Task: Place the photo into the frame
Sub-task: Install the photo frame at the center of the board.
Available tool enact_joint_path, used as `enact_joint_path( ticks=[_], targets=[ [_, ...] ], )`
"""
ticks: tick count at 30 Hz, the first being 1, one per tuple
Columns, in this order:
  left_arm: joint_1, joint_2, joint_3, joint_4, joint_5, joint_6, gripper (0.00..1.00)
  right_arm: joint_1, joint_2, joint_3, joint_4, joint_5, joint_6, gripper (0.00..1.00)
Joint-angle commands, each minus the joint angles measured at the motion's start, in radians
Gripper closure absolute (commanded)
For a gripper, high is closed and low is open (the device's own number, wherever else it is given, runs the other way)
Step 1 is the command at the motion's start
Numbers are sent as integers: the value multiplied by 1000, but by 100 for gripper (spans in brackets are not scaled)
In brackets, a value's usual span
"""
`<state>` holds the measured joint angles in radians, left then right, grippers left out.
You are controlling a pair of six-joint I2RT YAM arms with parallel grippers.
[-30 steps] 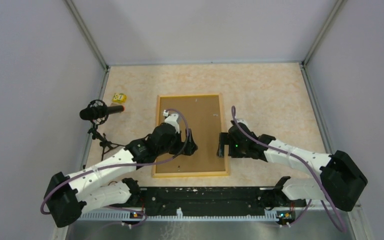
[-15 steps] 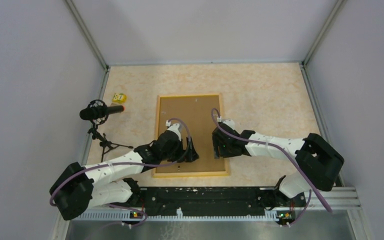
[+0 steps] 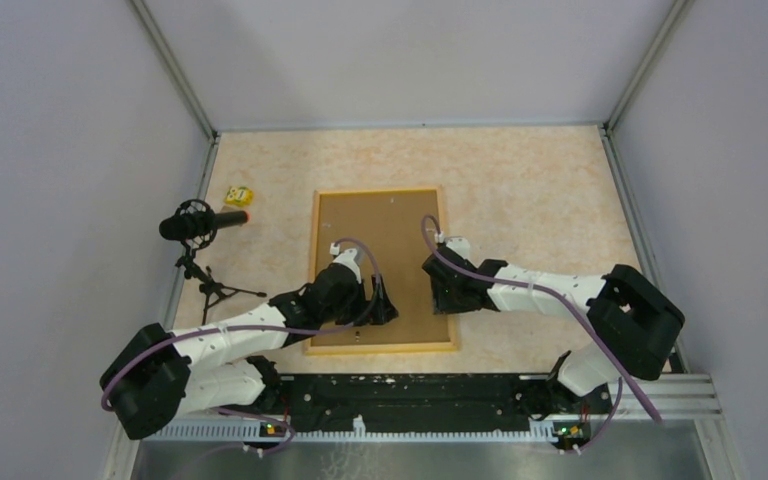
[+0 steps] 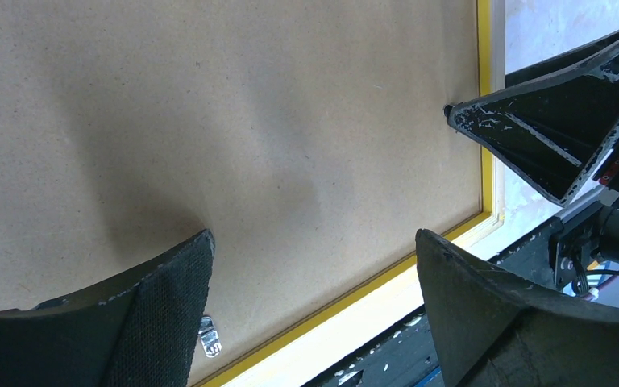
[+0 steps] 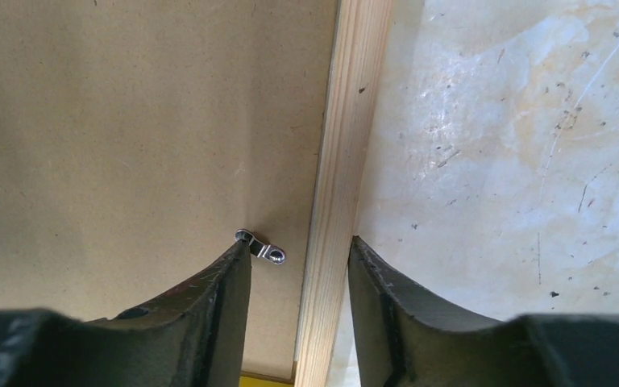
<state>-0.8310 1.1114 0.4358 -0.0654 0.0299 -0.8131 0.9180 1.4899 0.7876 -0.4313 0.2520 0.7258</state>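
The left gripper (image 3: 380, 300) was pictured with fingers wide apart over the brown backing board (image 3: 390, 230), toward the worktop's near edge. The frame (image 3: 378, 191) was laid back-up at mid-worktop, its long axis running from near edge to far edge; the photo was not to be seen. The right gripper (image 5: 300, 243), fingers parted astride the frame's right rail, was placed just beside a small metal clip (image 5: 262, 251) and was judged the nearer arm to it.
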Motion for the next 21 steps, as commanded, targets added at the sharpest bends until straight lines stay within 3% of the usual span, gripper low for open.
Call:
enact_joint_path(
  ticks=[1,13,18,21],
  targets=[
    [6,1,-16,43,12,-13,4,10,24,12,-16,107,48,60],
    [6,4,-34,44,35,-24,3,10,3,-27,-37,162,188,79],
    [5,0,-35,43,37,-27,3,13,-3,-30,-64,146,257,97],
    [5,-5,-33,39,37,-27,3,23,-1,-45,-55,124,309,100]
  ],
)
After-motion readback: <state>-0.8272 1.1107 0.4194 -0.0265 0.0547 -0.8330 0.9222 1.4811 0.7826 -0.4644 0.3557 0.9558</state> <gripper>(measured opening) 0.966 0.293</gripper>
